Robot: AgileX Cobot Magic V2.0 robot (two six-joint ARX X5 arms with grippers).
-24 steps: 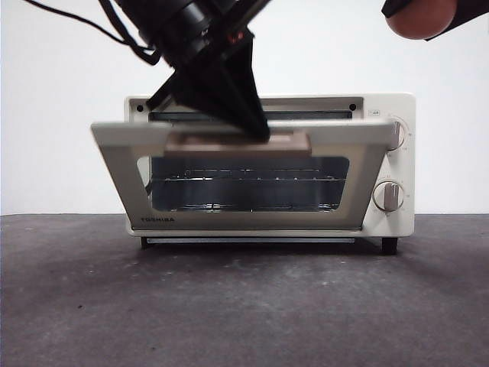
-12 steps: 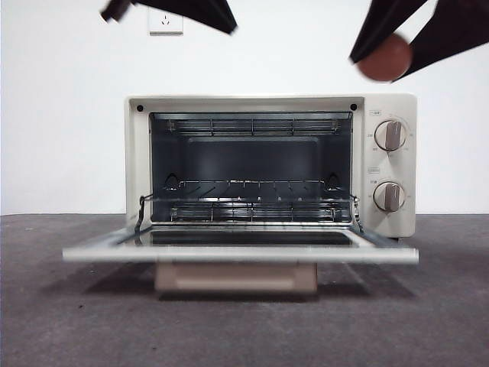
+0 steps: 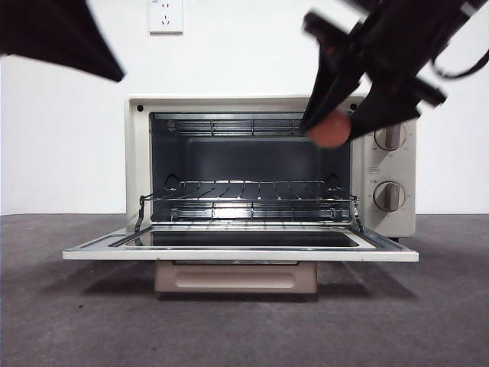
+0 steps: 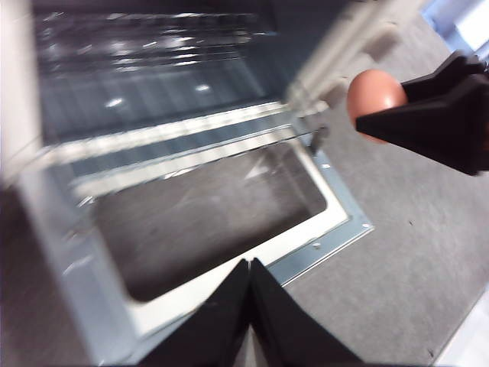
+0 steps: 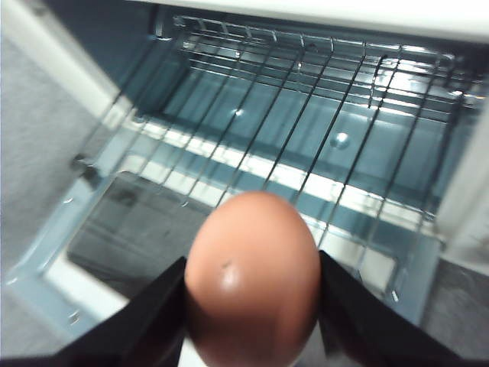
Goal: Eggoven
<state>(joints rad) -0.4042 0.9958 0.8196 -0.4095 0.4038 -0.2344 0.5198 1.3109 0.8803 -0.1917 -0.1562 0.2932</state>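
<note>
The cream TOSHIBA toaster oven (image 3: 386, 164) stands on the table with its door (image 3: 241, 252) folded flat open, the beige handle (image 3: 235, 277) below it and the wire rack (image 3: 244, 191) bare inside. My right gripper (image 3: 330, 128) is shut on the reddish-brown egg (image 3: 330, 128) and holds it in the air at the upper right of the oven mouth, above the door. In the right wrist view the egg (image 5: 252, 279) sits between the jaws over the rack (image 5: 306, 115). My left gripper (image 4: 248, 267) is shut and empty, above the open door (image 4: 229, 229); it also sees the egg (image 4: 373, 95).
Two knobs (image 3: 390, 138) sit on the oven's right panel. A wall socket (image 3: 166, 15) is on the white wall behind. The dark table (image 3: 244, 329) stretches in front of the door.
The left gripper pulled the door down to flat and then rose away to the upper left. The right gripper came down and left with the egg to the oven mouth.
</note>
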